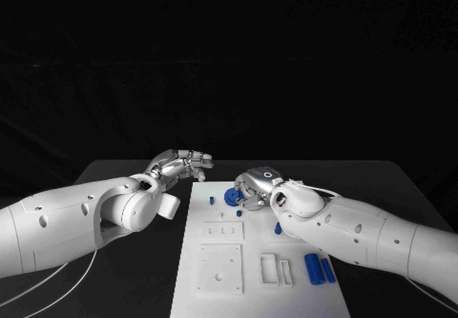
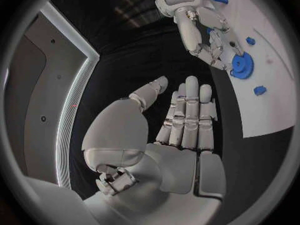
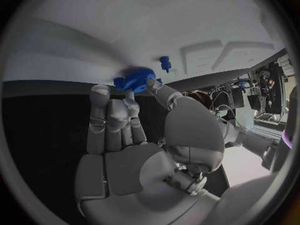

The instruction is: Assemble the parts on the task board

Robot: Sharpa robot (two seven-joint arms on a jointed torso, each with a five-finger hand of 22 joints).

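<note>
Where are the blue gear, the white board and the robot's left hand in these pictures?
blue gear point(image 2: 242, 65): left wrist view, on its toothed face.
task board point(image 1: 222, 296): head view, on a bare near part.
left hand point(image 1: 181, 164): head view, on the middle of the silver hand.

Robot lab or test cell: black-draped backdrop behind black table point(image 1: 124, 173), equipment racks point(image 3: 265, 92) on the robot's side of it.
</note>
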